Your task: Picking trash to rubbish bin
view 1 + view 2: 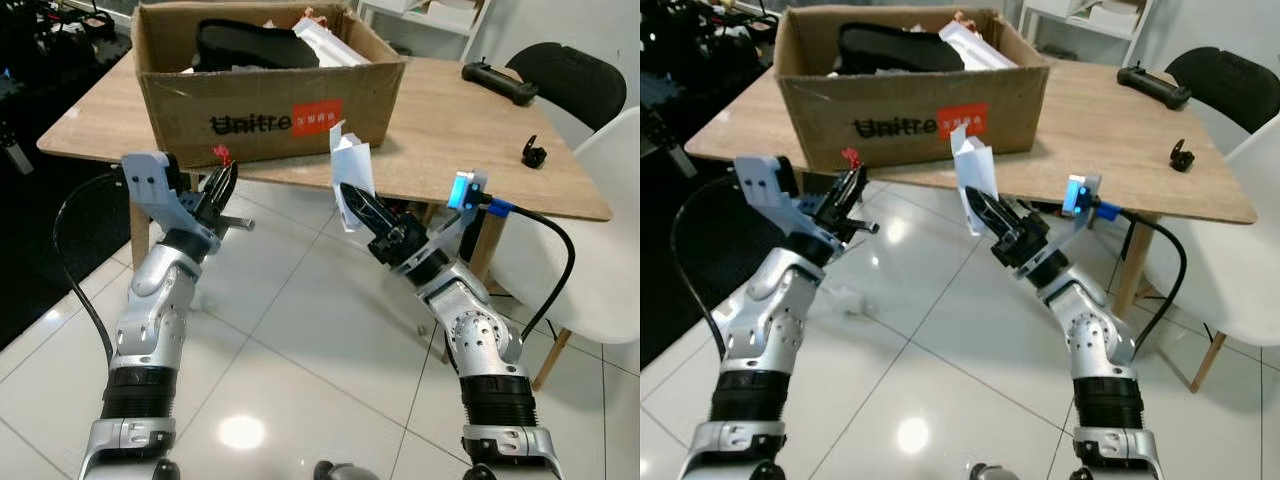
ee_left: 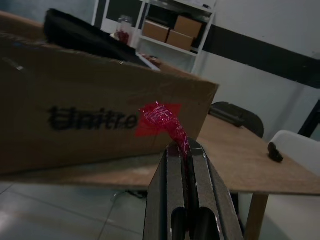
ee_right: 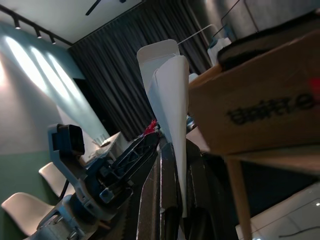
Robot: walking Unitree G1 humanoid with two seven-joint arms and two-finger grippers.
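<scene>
Cardboard box [image 1: 270, 105] top cut off by frame edge, white chair [image 1: 600, 230] partly cropped, box's contents unclear

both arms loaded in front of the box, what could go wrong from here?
1. The left gripper pinches only the tail of the red wrapper; it may slip out on the lift.
2. The white paper stands tall in the right gripper and could catch the cardboard box wall.
3. Both grippers sit below the box rim, so releasing now would likely drop trash on the floor.
</scene>
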